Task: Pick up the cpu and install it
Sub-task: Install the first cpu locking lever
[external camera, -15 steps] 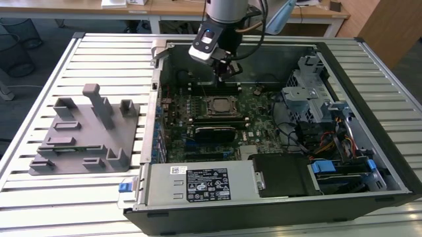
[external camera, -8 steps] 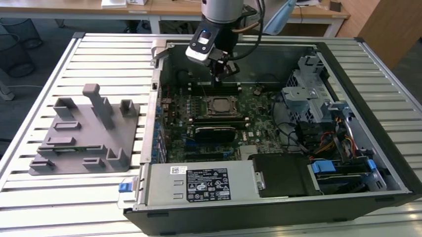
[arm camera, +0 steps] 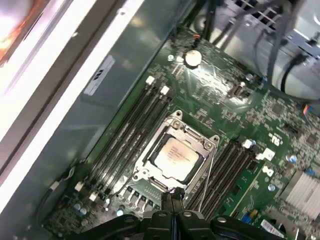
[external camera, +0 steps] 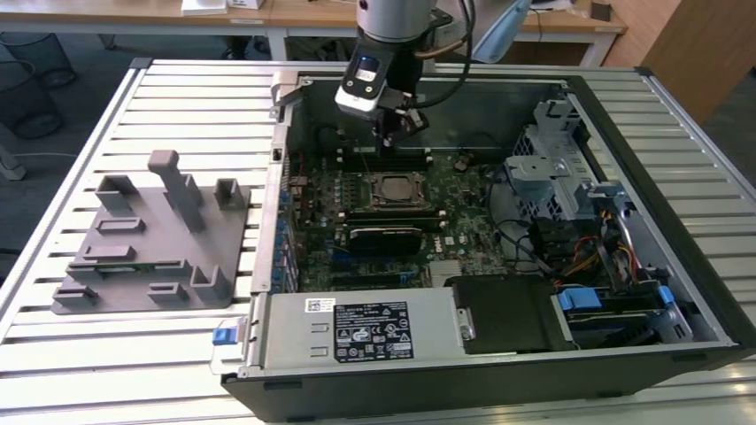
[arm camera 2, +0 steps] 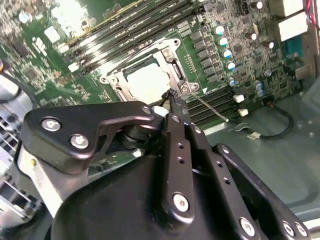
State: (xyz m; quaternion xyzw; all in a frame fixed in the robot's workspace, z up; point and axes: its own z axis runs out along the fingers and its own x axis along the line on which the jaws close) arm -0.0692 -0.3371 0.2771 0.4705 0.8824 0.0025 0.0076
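The cpu (arm camera: pixel 176 154) is a small square chip with a silvery-white top. It lies flat inside the dark socket's metal frame (arm camera: pixel 202 145) on the green motherboard, and it also appears in the second wrist view (arm camera 2: pixel 147 80) and the exterior view (external camera: pixel 394 190). My gripper (arm camera: pixel 172 199) hangs over the board just off one edge of the socket, a little above it and apart from the chip. Its two black fingers are pressed together with nothing between them. In the exterior view the gripper (external camera: pixel 389 137) hovers over the memory slots behind the socket.
The open computer case (external camera: pixel 278 177) lies on a slatted metal table. A grey plastic fixture (external camera: pixel 154 239) stands at the exterior view's left. Inside the case are a power supply (external camera: pixel 366 329), a drive cage (external camera: pixel 567 177) and cables (external camera: pixel 590 257). Memory slots (arm camera: pixel 130 135) flank the socket.
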